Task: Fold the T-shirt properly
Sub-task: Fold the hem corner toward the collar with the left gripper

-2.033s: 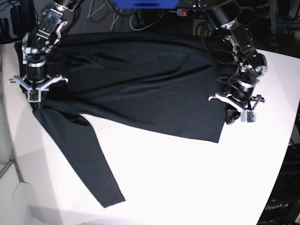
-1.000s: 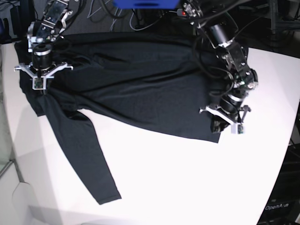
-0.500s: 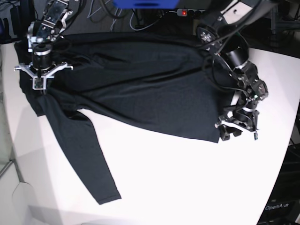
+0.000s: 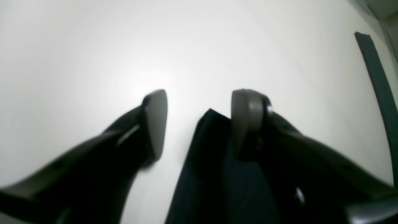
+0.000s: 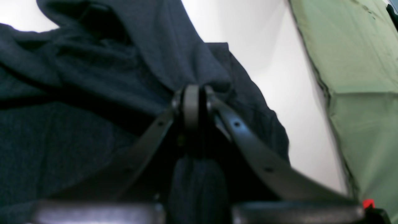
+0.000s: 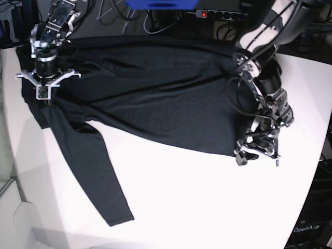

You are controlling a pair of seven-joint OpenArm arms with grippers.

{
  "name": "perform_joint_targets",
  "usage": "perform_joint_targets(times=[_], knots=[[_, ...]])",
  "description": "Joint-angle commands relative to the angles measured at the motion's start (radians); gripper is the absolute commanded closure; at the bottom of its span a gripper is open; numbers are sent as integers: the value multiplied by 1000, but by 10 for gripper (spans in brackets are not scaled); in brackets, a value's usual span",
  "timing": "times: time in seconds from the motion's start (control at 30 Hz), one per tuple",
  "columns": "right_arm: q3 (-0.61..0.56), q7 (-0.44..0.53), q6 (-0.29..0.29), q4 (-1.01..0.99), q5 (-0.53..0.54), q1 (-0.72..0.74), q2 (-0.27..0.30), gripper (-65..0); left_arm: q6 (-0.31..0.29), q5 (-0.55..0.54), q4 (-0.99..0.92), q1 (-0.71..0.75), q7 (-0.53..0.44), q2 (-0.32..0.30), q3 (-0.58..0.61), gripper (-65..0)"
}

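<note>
the shirt [image 6: 155, 98] lies spread across the table [image 6: 207, 207], one sleeve trailing toward the near edge. the right gripper [image 5: 194, 102] pinches the shoulder fabric, likely anchoring it. the left gripper [image 4: 199, 124] stands wide at the hem corner, holding nothing, cloth brushing one finger.

White table [image 6: 207, 207], cables [image 6: 155, 21] behind (dark floor), power strip [image 6: 220, 14]

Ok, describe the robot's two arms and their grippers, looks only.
Both arms are black with silver-grey metal joints and loose black cables. The right gripper has a white cross-bracket behind slim black fingers with grey pads. The left gripper has the same black fingers tipped with rounded grey pads.
</note>
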Motion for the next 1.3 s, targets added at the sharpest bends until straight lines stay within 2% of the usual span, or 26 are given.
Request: perform_joint_targets(times=[0.0, 0.23, 0.43, 0.77, 0.9, 1.1, 1.27], knots=[[2, 24, -5, 16, 16, 7, 7, -10, -14, -17, 11, -32, -26, -5, 3, -321], [2, 24, -5, 17, 16, 17, 7, -10, -14, -15, 10, -32, -20, 0, 14, -305], [2, 24, -5, 22, 16, 20, 7, -10, -14, -17, 0, -12, -20, -9, 140, -134], [2, 24, -5, 20, 16, 20, 7, -10, -14, -24, 8, -3, -21, -9, 144, -5], [2, 24, -5, 17, 16, 21, 7, -10, -14, -26, 20, 2, -26, -11, 143, 0], [2, 24, -5, 17, 16, 21, 7, -10, -14, -97, 247, 106, -20, 23, 146, 0], [2, 24, -5, 17, 16, 21, 7, -10, -14, -107, 375, 183, -18, 41, 152, 0]])
